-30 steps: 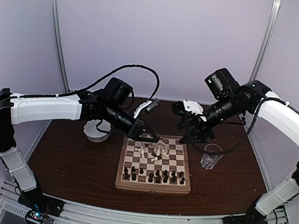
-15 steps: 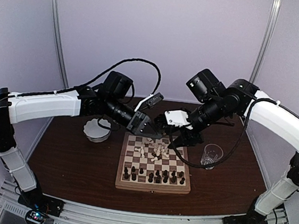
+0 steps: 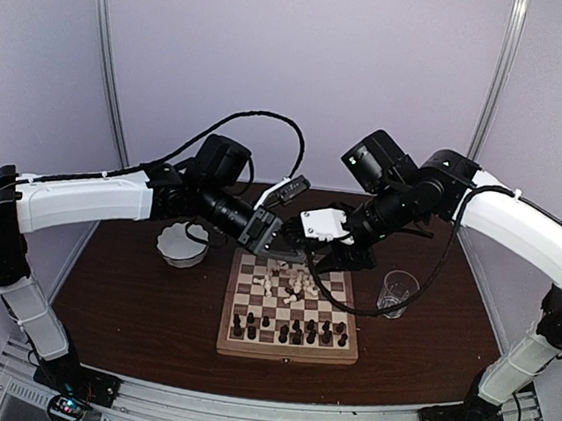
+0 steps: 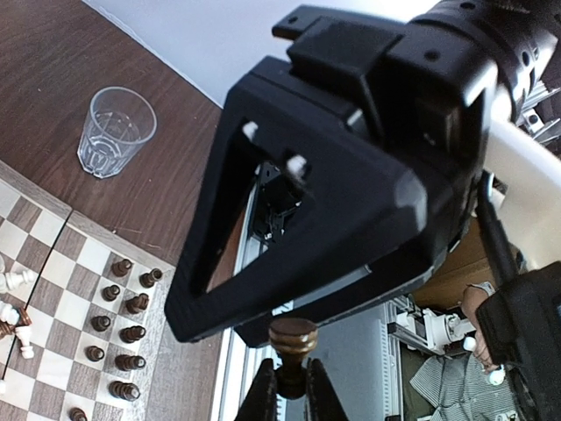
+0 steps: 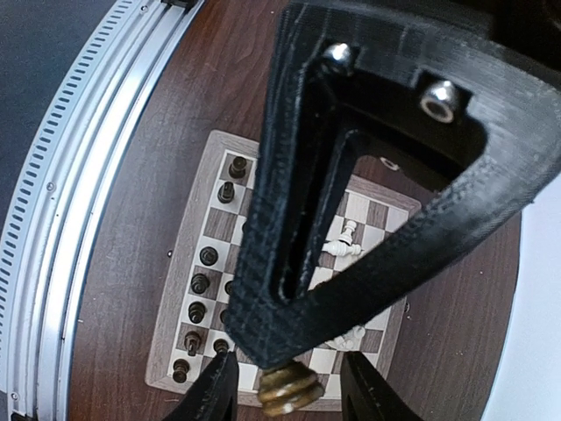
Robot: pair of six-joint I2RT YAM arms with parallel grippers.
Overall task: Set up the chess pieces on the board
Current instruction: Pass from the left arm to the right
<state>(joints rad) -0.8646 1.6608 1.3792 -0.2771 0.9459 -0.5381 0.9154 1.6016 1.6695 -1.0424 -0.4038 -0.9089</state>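
Above the far edge of the board [image 3: 286,352], the left tool [image 4: 289,399] pinches a small brown chessman [image 4: 292,340] by its narrow stem, while the right tool [image 5: 287,386], part-open, straddles its free end; light, hard and smooth, it probably wants a square grip there.

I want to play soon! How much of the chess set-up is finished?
Done: dark pieces stand in two rows at the board's near edge. In hand: left gripper pinches one brown piece, right gripper open around it. Left: white pieces lie jumbled mid-board.
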